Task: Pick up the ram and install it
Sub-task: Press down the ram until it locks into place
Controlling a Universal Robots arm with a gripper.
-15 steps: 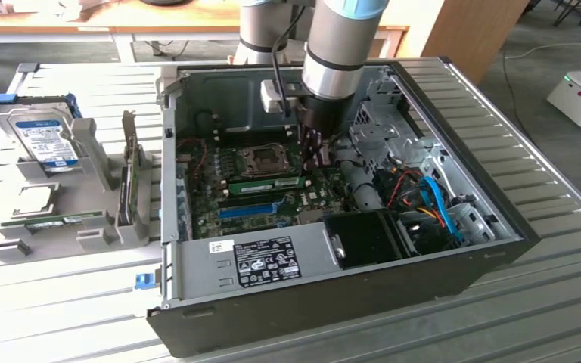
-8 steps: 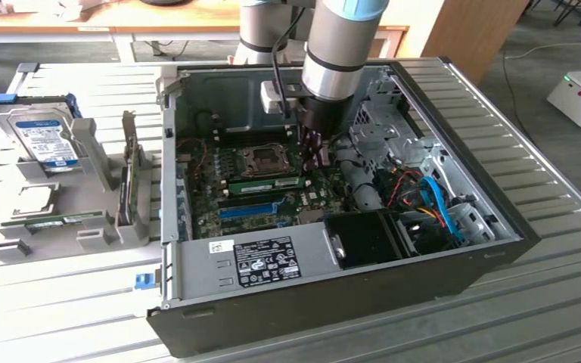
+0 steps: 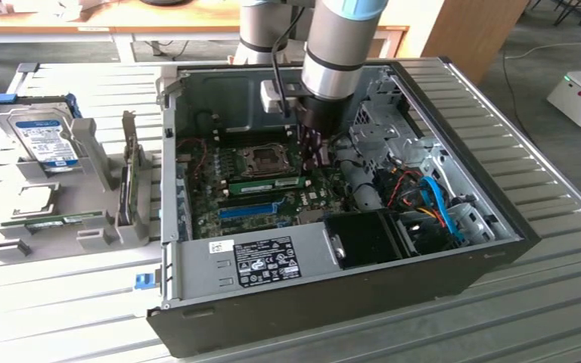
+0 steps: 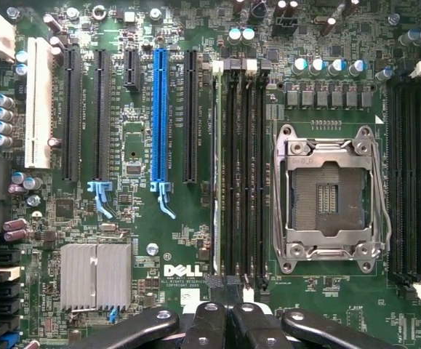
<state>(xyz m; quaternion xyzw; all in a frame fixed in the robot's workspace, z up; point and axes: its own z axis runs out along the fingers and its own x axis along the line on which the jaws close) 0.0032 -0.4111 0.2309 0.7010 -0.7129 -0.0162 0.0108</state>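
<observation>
Gripper (image 4: 229, 314): my fingers (image 4: 209, 320) are pressed together and empty, low over the motherboard (image 4: 195, 240), centre of the exterior view.
Ram (image 3: 267, 184): stands edge-up, slotted into the board near the bare CPU socket (image 4: 326, 193).
Spare: another green stick (image 3: 63, 221) lies racked at the exterior view's lower left.
Risk: if the ram isn't fully seated, I judge an off-centre press could tilt it or scrape the socket.

Arm (image 3: 331, 53): round tube sections in brushed silver-grey, ending in a black collar.
Joint cap (image 3: 356, 9): pale blue, glossy.
White box (image 3: 271, 96): small, fixed to the side near the wrist.
Cable (image 3: 288, 41): thin, black, running along the tube.
Hand (image 3: 316, 140): matte black. In the wrist view the hand (image 4: 225, 320) has rounded black linkage bars (image 4: 141, 329), each with a round silver pivot screw (image 4: 164, 315).
</observation>
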